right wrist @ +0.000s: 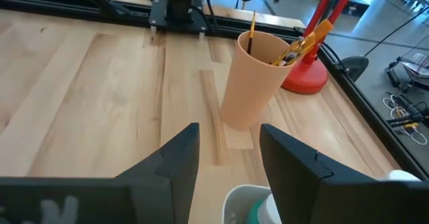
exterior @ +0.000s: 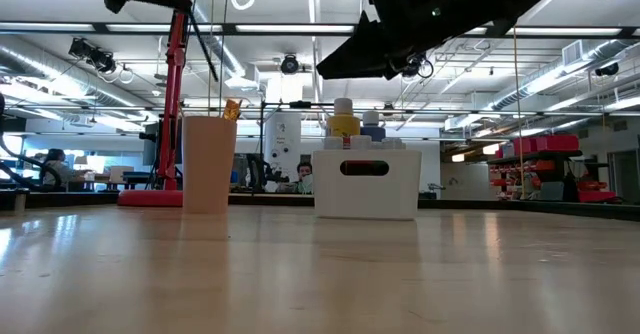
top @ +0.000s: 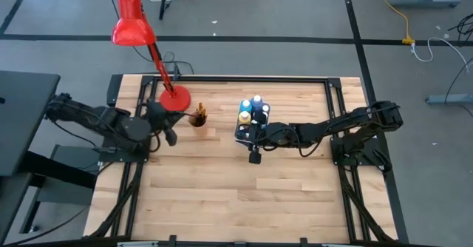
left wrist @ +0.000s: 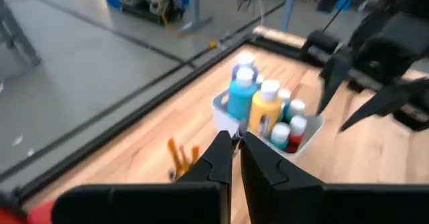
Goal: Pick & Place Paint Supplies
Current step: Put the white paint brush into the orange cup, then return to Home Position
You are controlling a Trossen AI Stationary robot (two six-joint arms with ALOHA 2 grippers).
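The task looked nearly done: the paint bottles stood upright, caps up, in the white bin, and the brushes leaned handle-down in the cup. The right pincer hung partly open and empty beside the bin; the left pincer was closed, empty, near the cup.

Wooden table, white bin, cup, red lamp

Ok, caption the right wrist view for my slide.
Open right pincer above the white bin, facing the cup of brushes.
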